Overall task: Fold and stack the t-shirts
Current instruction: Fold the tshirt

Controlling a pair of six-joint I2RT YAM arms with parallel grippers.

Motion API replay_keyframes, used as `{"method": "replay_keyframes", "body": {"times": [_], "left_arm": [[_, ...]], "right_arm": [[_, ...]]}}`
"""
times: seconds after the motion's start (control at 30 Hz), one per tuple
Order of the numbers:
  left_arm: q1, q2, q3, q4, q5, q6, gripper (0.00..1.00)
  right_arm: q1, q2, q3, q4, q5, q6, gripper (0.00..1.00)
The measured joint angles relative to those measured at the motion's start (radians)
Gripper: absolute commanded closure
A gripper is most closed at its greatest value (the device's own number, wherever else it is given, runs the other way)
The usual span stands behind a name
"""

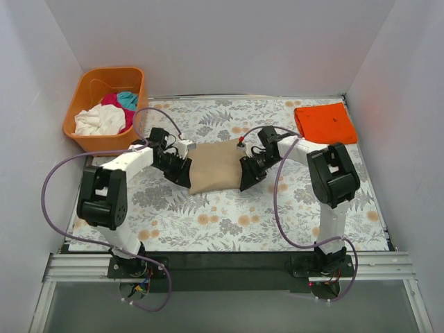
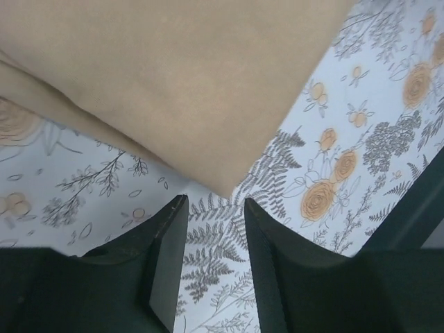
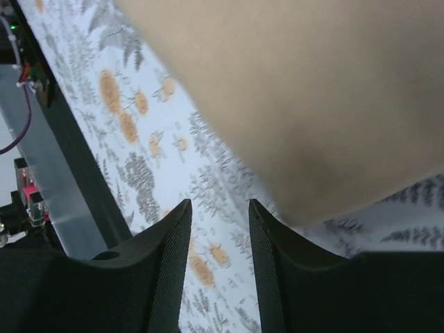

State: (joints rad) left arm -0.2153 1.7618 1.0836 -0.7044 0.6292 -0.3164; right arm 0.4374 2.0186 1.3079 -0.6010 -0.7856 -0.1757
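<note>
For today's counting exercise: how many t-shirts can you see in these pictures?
5: tan shirt mid-table; orange shirt folded far right; white shirt, magenta shirt, teal shirt in the basket; more may hide beneath.

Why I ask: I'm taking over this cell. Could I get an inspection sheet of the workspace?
Surface: floral table, flat.
Job's things: tan shirt folded at centre; orange shirt folded, far right corner; white shirt, magenta shirt and teal shirt in the basket, far left.
Clutter: nothing seen.
Grippers: left gripper open, empty, at the tan shirt's left edge; right gripper open, empty, at its right edge.
Cables: purple cables loop from both arms.
Surroundings: white walls on three sides.
</note>
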Motion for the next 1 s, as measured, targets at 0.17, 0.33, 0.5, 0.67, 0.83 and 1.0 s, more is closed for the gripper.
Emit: {"method": "replay_keyframes", "body": {"times": [0.17, 0.33, 0.5, 0.67, 0.83, 1.0], "left_arm": [[-0.08, -0.244, 0.0, 0.035, -0.08, 0.085, 0.4], [-0.357, -0.377, -0.041, 0.235, -0.214, 0.152, 0.4], [-0.547, -0.259, -0.083, 0.433, -0.344, 0.218, 0.44], [-0.647, -0.082, -0.072, 0.559, -0.458, 0.272, 0.49], [-0.694, 0.031, -0.038, 0.631, -0.505, 0.314, 0.53], [-0.715, 0.086, -0.02, 0.677, -0.534, 0.344, 0.55]], "right_arm": [[-0.014, -0.184, -0.048, -0.034, -0.029, -0.011, 0.53], [-0.091, -0.319, -0.05, -0.02, -0.043, 0.012, 0.42], [-0.192, -0.266, -0.09, -0.009, -0.016, 0.061, 0.35], [-0.235, -0.21, -0.094, -0.008, -0.001, 0.107, 0.35], [-0.239, -0.172, -0.093, 0.0, -0.011, 0.142, 0.34], [-0.24, -0.112, -0.089, 0.001, -0.032, 0.169, 0.34]]}}
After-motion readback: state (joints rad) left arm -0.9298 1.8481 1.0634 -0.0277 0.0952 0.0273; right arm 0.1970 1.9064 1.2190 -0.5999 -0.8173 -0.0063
